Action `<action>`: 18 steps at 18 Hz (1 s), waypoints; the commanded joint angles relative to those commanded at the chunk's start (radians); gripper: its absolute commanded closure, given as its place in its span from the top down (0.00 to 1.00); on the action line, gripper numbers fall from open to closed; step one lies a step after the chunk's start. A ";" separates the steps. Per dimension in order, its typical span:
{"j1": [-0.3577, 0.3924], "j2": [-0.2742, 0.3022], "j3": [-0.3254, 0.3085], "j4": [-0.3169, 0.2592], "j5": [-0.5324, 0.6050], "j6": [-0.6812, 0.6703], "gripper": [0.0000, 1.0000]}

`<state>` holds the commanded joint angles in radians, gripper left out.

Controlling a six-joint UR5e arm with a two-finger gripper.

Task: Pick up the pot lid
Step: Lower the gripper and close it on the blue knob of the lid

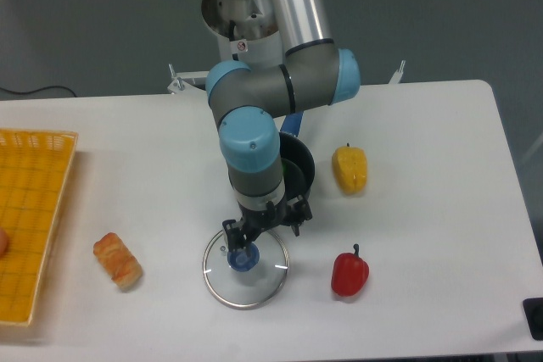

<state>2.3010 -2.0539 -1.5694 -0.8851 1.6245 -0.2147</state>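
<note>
The pot lid [246, 273] is a round glass disc with a metal rim and a blue knob [244, 258], lying flat on the white table near its front. My gripper [243, 246] hangs straight over the knob, its two black fingers open well above it. The fingers look close to the knob, but they do not clamp it. The lid rests on the table.
A dark pot [294, 167] stands just behind the arm's wrist. A yellow pepper [350, 169] and a red pepper [349, 273] lie to the right. A bread piece [117, 260] lies left, beside a yellow basket [32, 218] at the left edge.
</note>
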 joint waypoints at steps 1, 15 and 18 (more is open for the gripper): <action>-0.006 -0.015 0.006 -0.002 0.002 0.000 1.00; -0.066 -0.092 0.012 -0.002 0.031 0.006 1.00; -0.066 -0.094 0.012 -0.005 0.032 0.008 1.00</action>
<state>2.2350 -2.1476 -1.5570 -0.8897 1.6567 -0.2071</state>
